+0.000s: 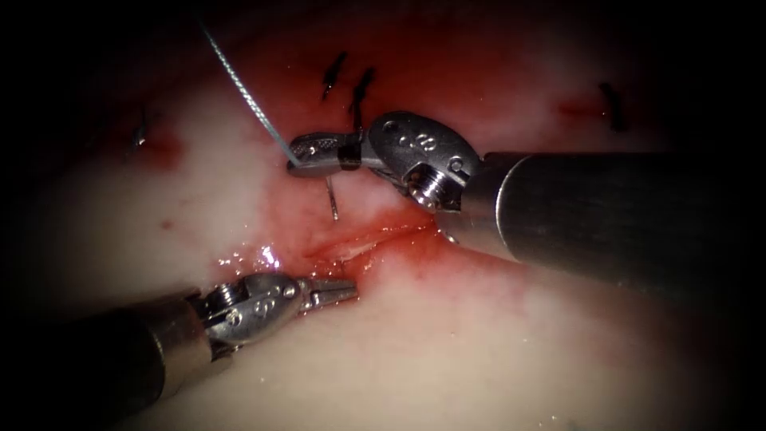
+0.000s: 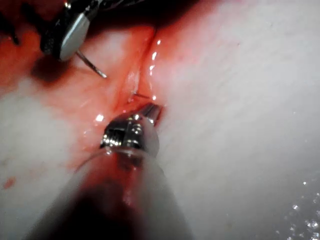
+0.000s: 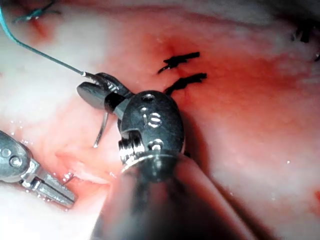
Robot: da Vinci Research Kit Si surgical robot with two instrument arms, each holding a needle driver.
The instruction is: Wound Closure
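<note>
Right tool (image 1: 307, 156) clamps needle (image 1: 332, 199) near its thread (image 1: 239, 80) end, needle entering tissue beside cut (image 1: 359, 243), point just showing inside cut. Left tool (image 1: 339, 291), nearer, closed and empty, just below cut.

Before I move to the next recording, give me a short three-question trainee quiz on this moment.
1. True or false: the right hand holds the needle.
2. Where is the needle's tip? A) buried in the tissue B) just showing inside the cut
3. Fill in: the left hand holds ____.

Key: 1 true, near the end where the thread joins. 2 B. 3 nothing; its shut tips sit at the cut.
</note>
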